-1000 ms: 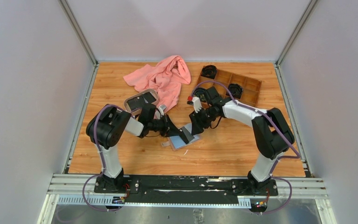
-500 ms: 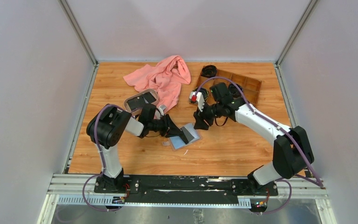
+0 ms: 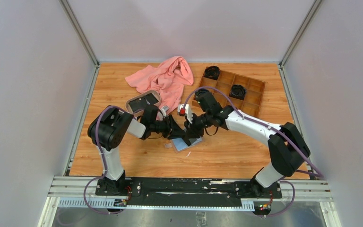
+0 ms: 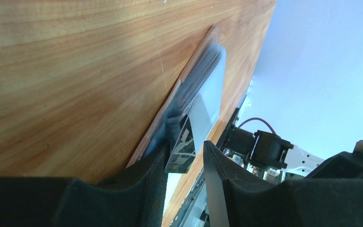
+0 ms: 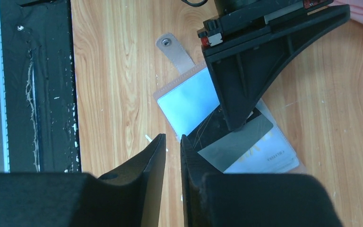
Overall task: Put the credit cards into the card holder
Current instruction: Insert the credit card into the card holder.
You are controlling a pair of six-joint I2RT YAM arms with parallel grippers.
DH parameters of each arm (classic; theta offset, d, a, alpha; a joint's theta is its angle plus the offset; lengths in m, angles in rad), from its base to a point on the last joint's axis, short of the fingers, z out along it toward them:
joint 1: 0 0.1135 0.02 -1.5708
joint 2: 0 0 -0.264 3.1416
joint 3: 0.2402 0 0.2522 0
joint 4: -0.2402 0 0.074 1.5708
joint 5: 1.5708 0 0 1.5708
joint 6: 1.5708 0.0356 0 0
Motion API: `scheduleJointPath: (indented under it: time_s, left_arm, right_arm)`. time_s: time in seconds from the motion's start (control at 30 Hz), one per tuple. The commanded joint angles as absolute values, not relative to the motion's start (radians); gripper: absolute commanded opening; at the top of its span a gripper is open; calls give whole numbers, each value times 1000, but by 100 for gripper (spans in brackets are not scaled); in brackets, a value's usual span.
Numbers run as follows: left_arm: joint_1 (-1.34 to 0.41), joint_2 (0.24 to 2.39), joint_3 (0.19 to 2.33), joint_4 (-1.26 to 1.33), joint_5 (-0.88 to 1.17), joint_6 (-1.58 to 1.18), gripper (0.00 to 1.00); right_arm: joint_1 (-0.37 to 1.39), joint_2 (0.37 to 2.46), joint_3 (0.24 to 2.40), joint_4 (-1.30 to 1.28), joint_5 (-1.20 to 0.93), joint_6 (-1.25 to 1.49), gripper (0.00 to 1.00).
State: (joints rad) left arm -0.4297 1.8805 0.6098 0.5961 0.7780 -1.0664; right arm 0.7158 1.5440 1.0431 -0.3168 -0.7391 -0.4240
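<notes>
— Left gripper (image 4: 184, 163)?
— Jaws parted, tips at the open card holder (image 3: 187, 141) mid-table, a dark card (image 5: 208, 135) between them.
— Right gripper (image 5: 172, 151)?
— Hovering above the holder, fingers nearly together, nothing held.

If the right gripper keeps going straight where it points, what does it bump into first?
Probably the open card holder: the right gripper points down towards it, though depth is unclear.

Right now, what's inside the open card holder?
One dark credit card lies partly tucked into the open card holder, against its grey-blue lining. The left end effector covers part of it; deeper pocket contents are hidden.
</notes>
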Motion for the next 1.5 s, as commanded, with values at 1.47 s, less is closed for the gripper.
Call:
scheduleJointPath:
  time_s: [1.47]
  left_arm:
    - [-439,1921,591,534,722,-1003,46]
  right_arm:
    - [1005,1715,916,4,-107,-925,13]
